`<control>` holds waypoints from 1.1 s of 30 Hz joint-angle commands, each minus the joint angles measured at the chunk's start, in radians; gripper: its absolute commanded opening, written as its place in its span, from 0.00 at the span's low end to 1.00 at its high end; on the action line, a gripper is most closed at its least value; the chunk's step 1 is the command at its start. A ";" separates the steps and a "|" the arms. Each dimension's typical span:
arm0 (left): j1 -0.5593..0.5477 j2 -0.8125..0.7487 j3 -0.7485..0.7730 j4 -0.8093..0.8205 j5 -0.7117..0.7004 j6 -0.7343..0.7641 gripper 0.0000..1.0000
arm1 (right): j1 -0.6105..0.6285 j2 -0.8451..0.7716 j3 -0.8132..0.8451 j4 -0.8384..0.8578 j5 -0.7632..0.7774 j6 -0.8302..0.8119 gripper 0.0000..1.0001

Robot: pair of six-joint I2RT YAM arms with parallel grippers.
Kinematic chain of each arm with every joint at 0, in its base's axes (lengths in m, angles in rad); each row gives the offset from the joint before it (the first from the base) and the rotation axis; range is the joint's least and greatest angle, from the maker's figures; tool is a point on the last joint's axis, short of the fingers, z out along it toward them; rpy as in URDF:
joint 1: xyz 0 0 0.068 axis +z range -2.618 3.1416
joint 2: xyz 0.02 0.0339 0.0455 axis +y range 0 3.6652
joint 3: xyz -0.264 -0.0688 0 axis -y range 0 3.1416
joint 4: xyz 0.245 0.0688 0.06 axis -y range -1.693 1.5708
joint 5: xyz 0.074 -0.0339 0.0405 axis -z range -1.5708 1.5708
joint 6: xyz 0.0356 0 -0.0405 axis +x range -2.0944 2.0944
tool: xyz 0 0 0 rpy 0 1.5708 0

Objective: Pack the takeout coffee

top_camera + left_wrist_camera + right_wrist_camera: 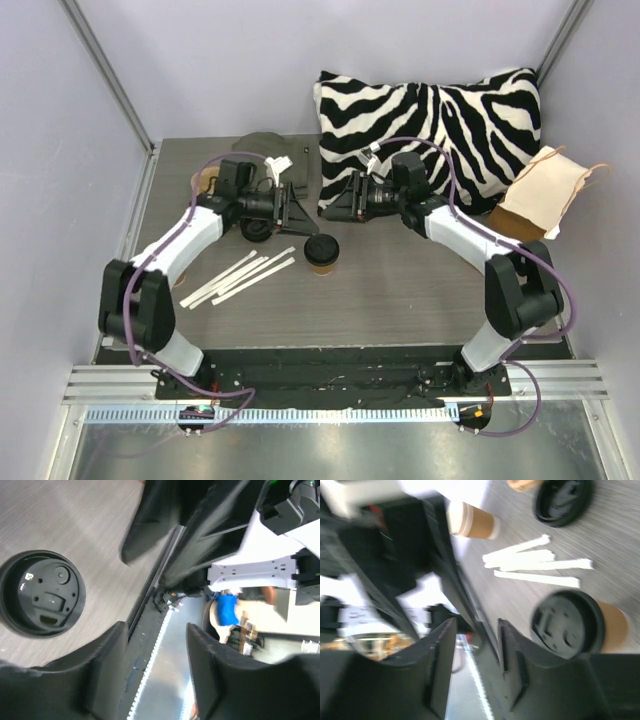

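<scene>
Grey table [400, 290] carries the takeout coffee [322, 253], lidded and upright, at centre. Left claw [155, 630] and right claw [476, 625] hover just behind it, part-open and empty. Lidding looks complete; next, one claw must grip the cup wall.

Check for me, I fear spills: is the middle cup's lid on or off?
On: the black lid caps the upright coffee cup, seen from above.

Lab robot cell: plain white walls [230, 60], aluminium frame rail [100, 385], grey table [400, 300].
</scene>
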 commanded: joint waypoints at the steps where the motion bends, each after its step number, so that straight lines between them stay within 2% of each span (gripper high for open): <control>1: 0.047 -0.128 0.031 -0.177 -0.202 0.186 0.64 | 0.035 -0.101 0.003 -0.381 0.159 -0.337 0.52; 2: 0.055 -0.142 0.048 -0.260 -0.255 0.217 0.66 | 0.046 -0.122 -0.004 -0.412 0.272 -0.415 0.65; 4: 0.088 -0.197 0.062 -0.297 -0.353 0.256 0.86 | 0.099 -0.182 -0.037 -0.478 0.383 -0.477 0.76; 6: 0.112 -0.252 0.048 -0.302 -0.448 0.254 1.00 | 0.162 -0.205 -0.070 -0.515 0.528 -0.532 0.80; 8: 0.133 -0.277 0.038 -0.310 -0.537 0.268 1.00 | 0.211 -0.202 -0.089 -0.534 0.666 -0.560 0.83; 10: 0.150 -0.297 0.033 -0.311 -0.567 0.283 1.00 | 0.263 -0.178 -0.098 -0.534 0.708 -0.569 0.85; 14: 0.190 -0.300 0.037 -0.313 -0.555 0.282 1.00 | 0.334 -0.120 -0.077 -0.512 0.800 -0.585 0.85; 22: 0.201 -0.283 0.022 -0.264 -0.478 0.234 1.00 | 0.359 0.032 0.043 -0.429 0.816 -0.624 0.85; 33: 0.253 -0.274 0.015 -0.297 -0.461 0.265 1.00 | 0.357 0.248 0.247 -0.316 0.799 -0.693 0.85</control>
